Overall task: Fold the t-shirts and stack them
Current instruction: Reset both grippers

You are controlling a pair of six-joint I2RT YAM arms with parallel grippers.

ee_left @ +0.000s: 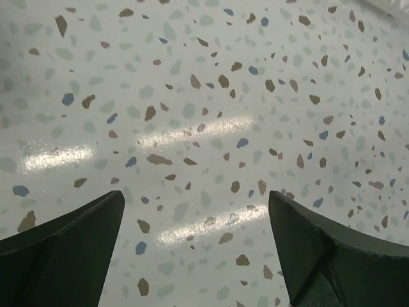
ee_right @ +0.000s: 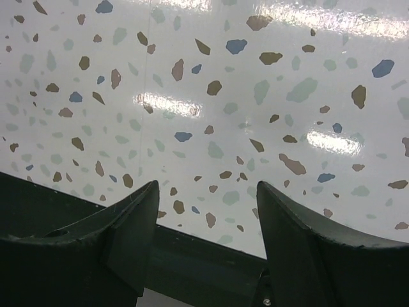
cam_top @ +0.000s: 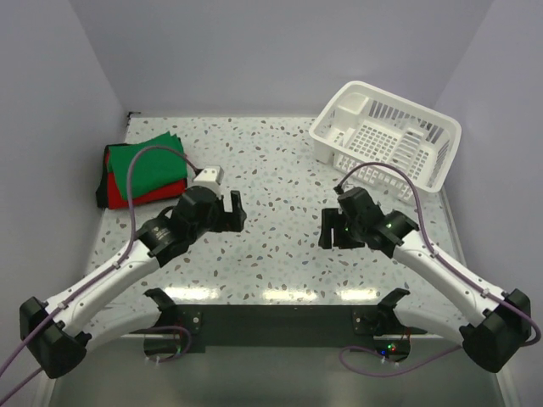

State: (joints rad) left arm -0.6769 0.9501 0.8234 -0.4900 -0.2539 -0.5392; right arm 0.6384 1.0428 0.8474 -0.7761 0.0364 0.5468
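Fingers on my left gripper (cam_top: 236, 212) and right gripper (cam_top: 329, 229) hang spread, empty. Green t-shirt (cam_top: 146, 170) tops red t-shirt (cam_top: 113, 188) left of them, seemingly square; I'd leave it untouched.

I see one t-shirt (cam_top: 144, 168) in bright green, another t-shirt (cam_top: 163, 193) in bright red and a third in black. My table (cam_top: 271, 161) is white terrazzo, flecked brown, blue and pale green. The basket (cam_top: 386, 136) is white and slatted. The left end effector (cam_top: 233, 212) and right end effector (cam_top: 333, 229) are black.

Three t-shirts (one green (cam_top: 146, 165), one red (cam_top: 161, 193), one black), one basket (cam_top: 405, 170), two arms (cam_top: 110, 280) (cam_top: 450, 267)
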